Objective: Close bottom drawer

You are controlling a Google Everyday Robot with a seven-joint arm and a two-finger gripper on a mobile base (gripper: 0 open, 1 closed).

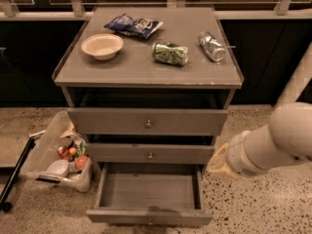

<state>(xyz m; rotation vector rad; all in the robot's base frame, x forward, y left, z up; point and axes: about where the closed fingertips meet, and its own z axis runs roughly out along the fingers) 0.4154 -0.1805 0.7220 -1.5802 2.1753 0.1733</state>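
The bottom drawer (148, 191) of the grey-brown cabinet stands pulled far out, and its shallow box is empty. Its slim front (146, 216) faces the lower edge of the view. The two drawers above it, the middle one (150, 153) and the top one (147, 122), stick out only a little. My gripper (217, 163) is at the end of the white arm (273, 143), just right of the cabinet. It is level with the middle drawer, above the open drawer's right rear corner, and touches nothing that I can see.
On the cabinet top (146, 69) are a cream bowl (102, 46), a blue chip bag (134, 26), a green can (170, 52) and a silver can (212, 46), both lying down. A clear bin of items (61, 157) stands on the floor at the left.
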